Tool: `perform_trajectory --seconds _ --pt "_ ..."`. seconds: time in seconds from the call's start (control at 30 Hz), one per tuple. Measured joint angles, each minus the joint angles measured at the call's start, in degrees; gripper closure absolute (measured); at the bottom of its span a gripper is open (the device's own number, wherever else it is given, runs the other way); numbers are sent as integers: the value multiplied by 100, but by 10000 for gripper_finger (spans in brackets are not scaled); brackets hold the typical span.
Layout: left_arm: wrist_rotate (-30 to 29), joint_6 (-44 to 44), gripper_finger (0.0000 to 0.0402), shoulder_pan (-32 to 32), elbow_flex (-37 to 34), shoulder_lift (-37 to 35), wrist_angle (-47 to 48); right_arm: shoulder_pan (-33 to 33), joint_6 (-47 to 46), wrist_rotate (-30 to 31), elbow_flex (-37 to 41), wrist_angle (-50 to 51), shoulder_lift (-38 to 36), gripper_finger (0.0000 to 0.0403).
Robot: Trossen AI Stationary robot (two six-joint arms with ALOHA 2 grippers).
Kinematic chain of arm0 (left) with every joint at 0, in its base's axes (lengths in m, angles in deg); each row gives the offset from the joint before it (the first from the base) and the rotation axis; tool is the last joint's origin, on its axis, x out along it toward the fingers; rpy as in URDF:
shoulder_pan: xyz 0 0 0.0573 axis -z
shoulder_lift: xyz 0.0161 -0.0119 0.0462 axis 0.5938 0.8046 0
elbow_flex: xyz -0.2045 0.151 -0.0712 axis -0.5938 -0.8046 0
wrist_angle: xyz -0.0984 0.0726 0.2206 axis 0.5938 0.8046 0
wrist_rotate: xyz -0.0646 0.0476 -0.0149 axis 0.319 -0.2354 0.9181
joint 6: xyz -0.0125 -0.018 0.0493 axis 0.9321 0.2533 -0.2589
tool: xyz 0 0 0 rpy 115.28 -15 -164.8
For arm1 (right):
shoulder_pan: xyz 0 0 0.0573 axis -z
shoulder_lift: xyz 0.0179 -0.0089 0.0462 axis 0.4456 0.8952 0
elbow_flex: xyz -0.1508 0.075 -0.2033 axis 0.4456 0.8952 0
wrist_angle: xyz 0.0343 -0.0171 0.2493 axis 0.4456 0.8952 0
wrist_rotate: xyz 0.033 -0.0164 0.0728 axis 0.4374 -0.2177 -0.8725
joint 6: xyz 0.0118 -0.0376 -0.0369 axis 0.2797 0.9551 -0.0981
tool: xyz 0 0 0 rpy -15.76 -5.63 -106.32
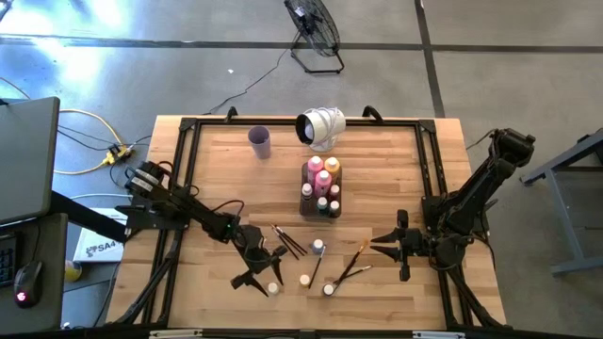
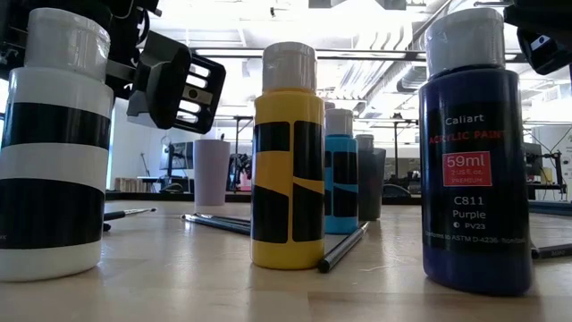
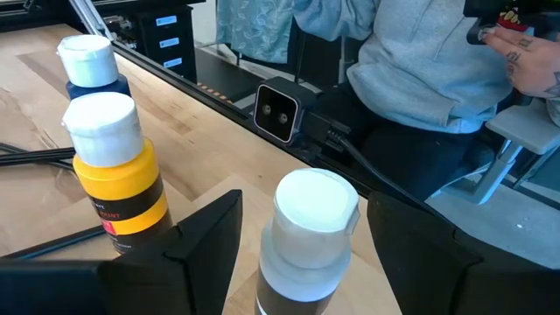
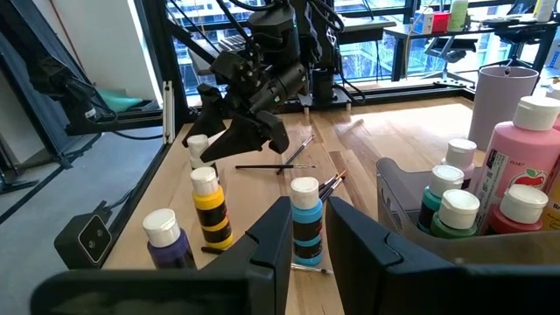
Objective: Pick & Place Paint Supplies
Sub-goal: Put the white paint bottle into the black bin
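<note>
Four small white-capped bottles stand upright near the counter's front: white-and-black [image 2: 52, 143], yellow [image 2: 288, 161], light blue [image 4: 305, 223], purple [image 2: 471, 161]. Dark-handled paintbrushes [image 1: 287, 241] and wooden-handled ones [image 1: 350, 264] lie flat among them. Further back, pink [image 1: 315, 168] and orange [image 1: 332, 167] bottles stand upright with other small bottles.

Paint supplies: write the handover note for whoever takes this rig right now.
Left gripper: jaws open, straddling a white-capped bottle near the table's front, not closed on it.
Right gripper: jaws nearly closed, empty, facing the blue bottle.
Done: the pink bottle and others stand in the tray.
Left: that bottle, the blue, yellow and purple bottles, the brushes.
</note>
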Motion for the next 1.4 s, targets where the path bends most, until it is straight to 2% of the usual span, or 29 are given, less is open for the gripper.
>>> perform_trajectory --seconds 0.13,0.4,0.53,0.8,1.4 --pt "-1 -1 176 0 -1 0 0 1 0 0 1 1 0 339" --pt "7 -28 255 -2 -2 0 0 1 0 0 1 2 0 339" --pt "7 -42 278 -7 -2 -2 -2 1 0 0 0 2 0 339" --pt "20 -36 268 -7 -2 -2 0 1 0 0 1 4 0 339" --pt "-44 356 277 -17 -7 -22 -105 0 -289 0 1 183 0 339"
